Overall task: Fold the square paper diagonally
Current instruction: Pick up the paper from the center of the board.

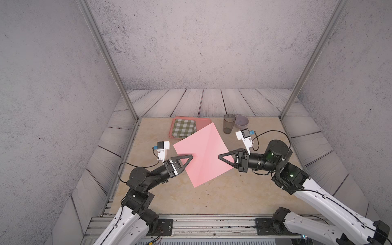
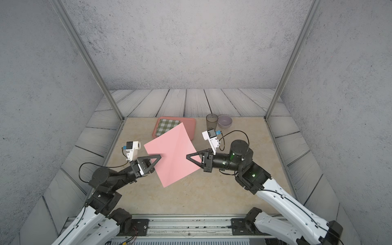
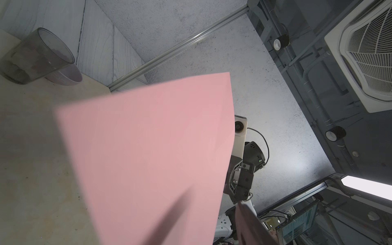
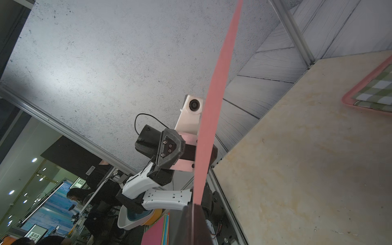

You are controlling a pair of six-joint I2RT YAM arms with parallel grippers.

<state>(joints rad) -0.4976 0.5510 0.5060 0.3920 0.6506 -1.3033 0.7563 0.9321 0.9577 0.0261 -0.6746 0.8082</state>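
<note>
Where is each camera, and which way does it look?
Top views: high at the front, looking down on the table; both arms, left fingers and right fingers at the pink paper.
Left wrist: on the left arm, looking up past the paper at the right arm; own fingers unclear.
Right wrist: on the right arm, looking along the paper's edge at the left arm; own fingers pinch the paper.
Shared: paper in all; cup in top and left wrist.
</note>
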